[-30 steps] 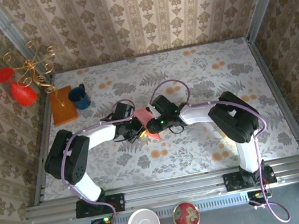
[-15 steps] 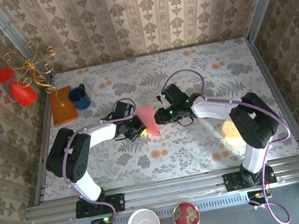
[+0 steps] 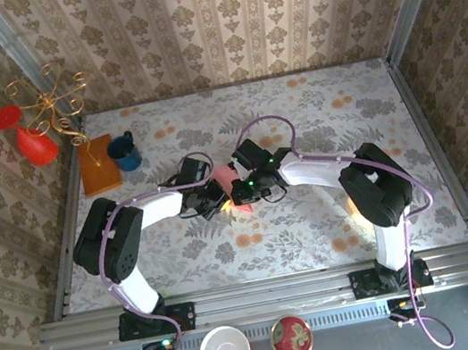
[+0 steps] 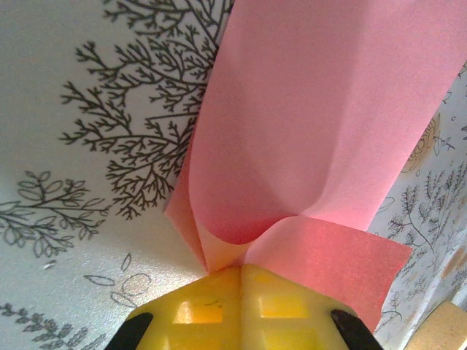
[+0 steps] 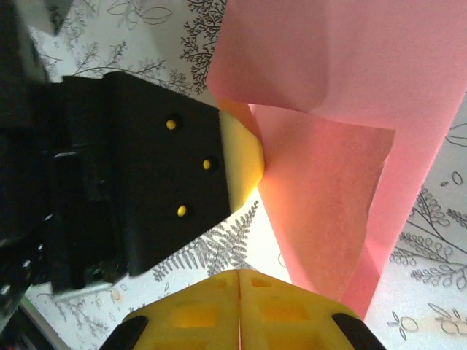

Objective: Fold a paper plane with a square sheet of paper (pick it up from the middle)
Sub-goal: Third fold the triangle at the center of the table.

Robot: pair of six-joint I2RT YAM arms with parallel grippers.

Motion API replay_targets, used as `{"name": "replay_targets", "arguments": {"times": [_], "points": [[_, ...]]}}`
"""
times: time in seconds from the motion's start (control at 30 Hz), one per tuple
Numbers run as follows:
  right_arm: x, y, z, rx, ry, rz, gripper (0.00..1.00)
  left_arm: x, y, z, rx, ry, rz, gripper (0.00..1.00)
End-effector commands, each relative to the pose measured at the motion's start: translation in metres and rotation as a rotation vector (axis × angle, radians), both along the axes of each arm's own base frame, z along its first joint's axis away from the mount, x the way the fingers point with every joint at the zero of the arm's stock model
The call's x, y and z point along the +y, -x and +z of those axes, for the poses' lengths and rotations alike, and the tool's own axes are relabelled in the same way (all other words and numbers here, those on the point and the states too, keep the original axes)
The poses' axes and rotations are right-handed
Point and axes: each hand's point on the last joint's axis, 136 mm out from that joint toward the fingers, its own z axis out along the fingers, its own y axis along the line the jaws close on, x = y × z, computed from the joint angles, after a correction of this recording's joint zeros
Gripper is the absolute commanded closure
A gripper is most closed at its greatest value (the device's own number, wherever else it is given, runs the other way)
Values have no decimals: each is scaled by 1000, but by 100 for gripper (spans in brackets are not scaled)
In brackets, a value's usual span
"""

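Mid-fold: both hands are working the square sheet of paper (image 3: 226, 179) at the middle of the table (image 3: 323, 114).

Top view: left hand (image 3: 214, 198) and right hand (image 3: 239, 194) are sitting nearly tip to tip, the salmon-pink sheet standing bent up between them, above the floral-printed table. Left wrist: the left hand is pressing together and pinching a doubled corner. The thin matte paper is curling in a soft loop rather than lying creased flat. Right wrist: the right hand is pressing together just beside the sheet's lower flap; whether any paper is caught, cannot tell. Judging this an early fold in progress. The next move is calling for flattening that loop into a sharp crease, edges aligned.
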Motion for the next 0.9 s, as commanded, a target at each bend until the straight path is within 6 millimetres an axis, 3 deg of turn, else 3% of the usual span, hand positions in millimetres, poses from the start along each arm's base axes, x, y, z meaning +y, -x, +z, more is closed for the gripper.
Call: {"name": "replay_targets", "arguments": {"times": [0.0,0.3,0.87], "points": [[-1,9,-13,80,41,1,91,28,24,-41,116,-131,16,96],[4,7,-25,115,54,11,92,27,25,-42,120,-126,16,96],[-11,8,-47,156,103,-13,92,28,26,-42,132,-124,11,96]]}}
